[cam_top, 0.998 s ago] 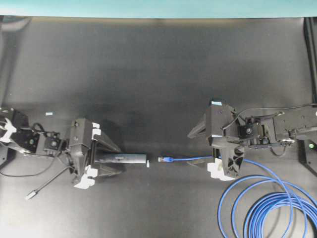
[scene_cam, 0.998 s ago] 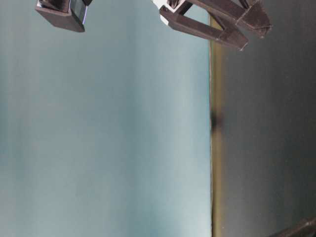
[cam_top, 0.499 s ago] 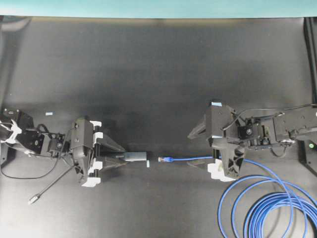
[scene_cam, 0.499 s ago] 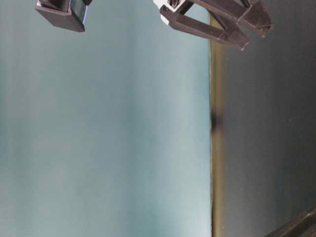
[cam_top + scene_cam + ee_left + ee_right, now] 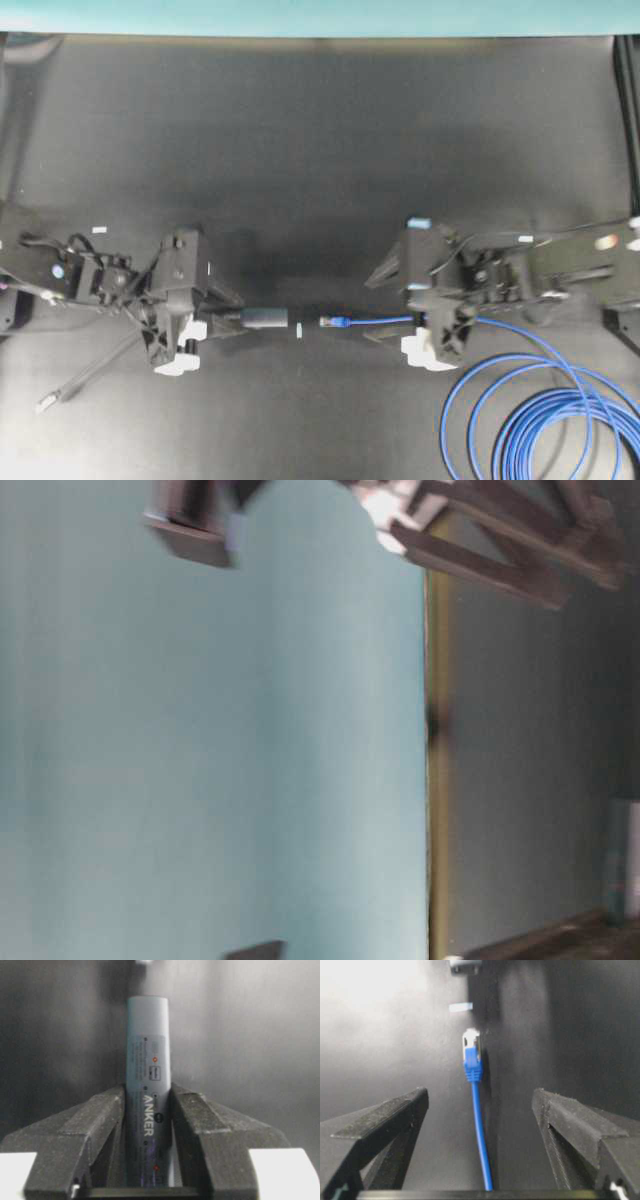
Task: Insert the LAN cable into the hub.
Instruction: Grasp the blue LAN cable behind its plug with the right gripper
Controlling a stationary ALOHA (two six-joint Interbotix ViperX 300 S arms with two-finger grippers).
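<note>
The hub (image 5: 265, 319) is a slim dark-grey bar held just above the black table, its open end facing right. My left gripper (image 5: 228, 322) is shut on its rear half. In the left wrist view both fingers press the sides of the hub (image 5: 147, 1060) at my left gripper (image 5: 148, 1094). The LAN cable's plug (image 5: 333, 321) lies a short gap right of the hub, pointing at it. My right gripper (image 5: 372, 312) is open and straddles the blue cable without touching it. The right wrist view shows the plug (image 5: 471, 1045) ahead of my right gripper (image 5: 480, 1105).
The cable's coils (image 5: 545, 425) lie at the front right. The hub's grey cord (image 5: 100, 362) trails left to a silver plug (image 5: 47, 402). A small white tape mark (image 5: 299, 328) sits between hub and plug.
My left gripper has closed from wide open onto the hub. My right arm has come down a little, still open.
</note>
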